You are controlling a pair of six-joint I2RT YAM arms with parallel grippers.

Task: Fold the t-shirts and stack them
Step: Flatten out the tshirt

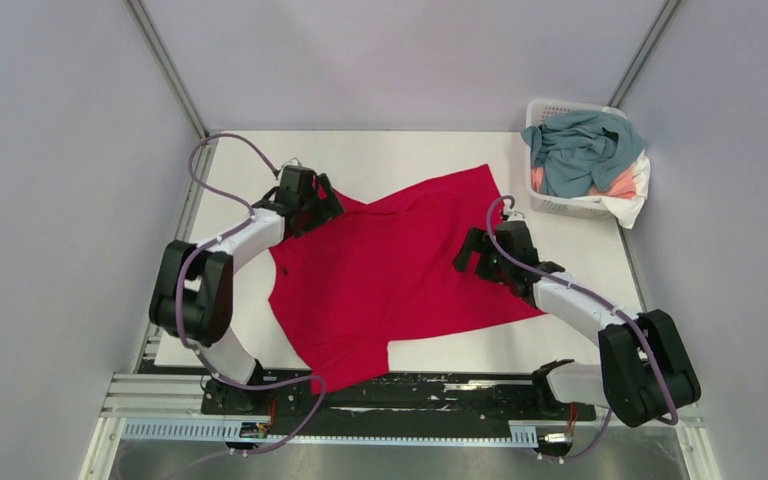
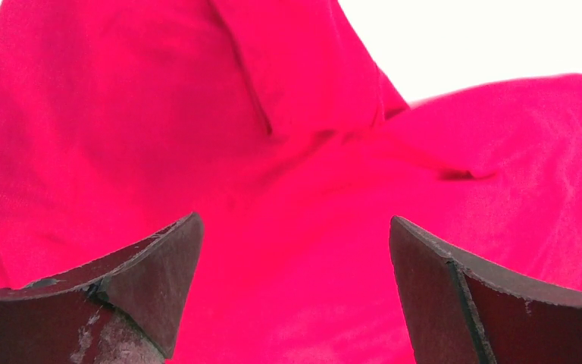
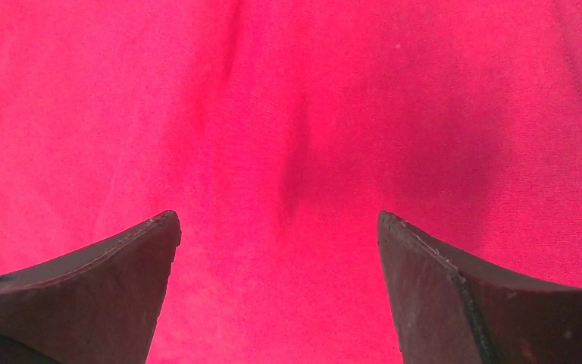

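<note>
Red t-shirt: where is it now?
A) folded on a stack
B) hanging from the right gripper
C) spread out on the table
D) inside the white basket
C: the red t-shirt lies spread on the table, the left gripper and right gripper open over it.

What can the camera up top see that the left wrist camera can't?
Only the top view shows the red t-shirt spread on the table, the right gripper, and the basket with a teal-grey shirt on top. Only the left wrist view shows, close up, the left gripper open, with a raised fold in the cloth ahead of it. Both show the red t-shirt and the left gripper.
</note>
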